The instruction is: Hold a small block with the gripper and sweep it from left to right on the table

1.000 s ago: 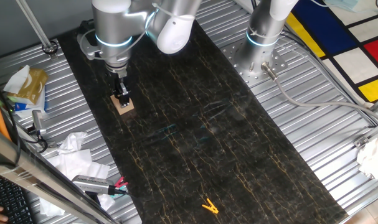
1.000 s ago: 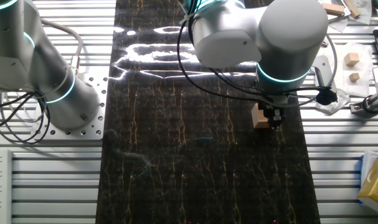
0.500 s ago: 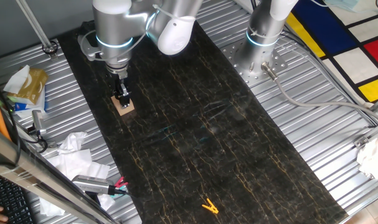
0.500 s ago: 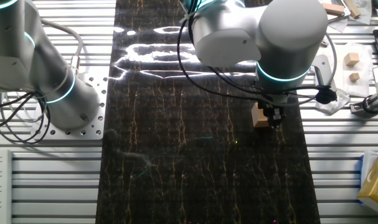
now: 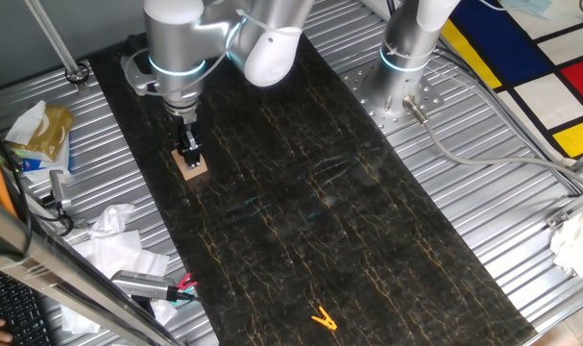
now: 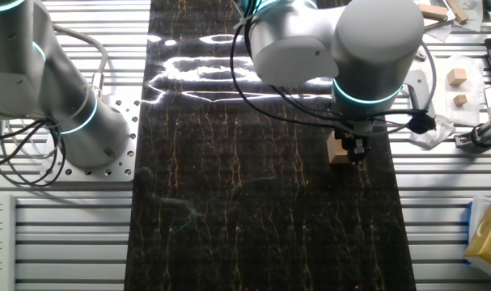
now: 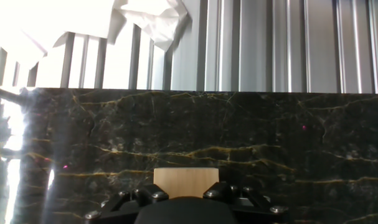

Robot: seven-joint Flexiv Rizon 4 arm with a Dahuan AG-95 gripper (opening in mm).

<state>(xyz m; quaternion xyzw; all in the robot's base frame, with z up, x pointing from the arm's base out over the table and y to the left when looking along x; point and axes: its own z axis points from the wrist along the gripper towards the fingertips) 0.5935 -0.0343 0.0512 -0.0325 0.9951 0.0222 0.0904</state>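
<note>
— jaws first: what are they doing?

— the gripper [image 5: 188, 149] points straight down at the small block [image 5: 191, 164]. its black tip sits right on top of the block. i cannot tell if the jaws squeeze it or only touch it.

— where is the block?

— it sits flat on the bench [image 5: 310, 211], close to the long edge by the crumpled white paper [image 5: 113, 240].

— does each camera show the same?

— no. one fixed view shows a yellow clip [image 5: 322, 318] far down the bench, well apart from the block. the other fixed view shows the block [image 6: 336, 149] just beside the gripper [image 6: 357, 151], near the edge of the bench [image 6: 229, 202], and two spare wooden cubes [image 6: 456, 78] lying off on the ribbed metal. the hand view looks from very close: the block [image 7: 185, 182] shows as a tan face just above the black gripper body, with the bench [image 7: 288, 137] past it and white paper [image 7: 152, 18] at the top.

— what changed from a second ago?

— the block and the gripper have not visibly moved. the clip has stayed put.

— how does the arm stand?

— the thick silver arm [image 5: 181, 38] with the light-blue ring stands upright over the block, and its upper part bends away across the bench.
</note>
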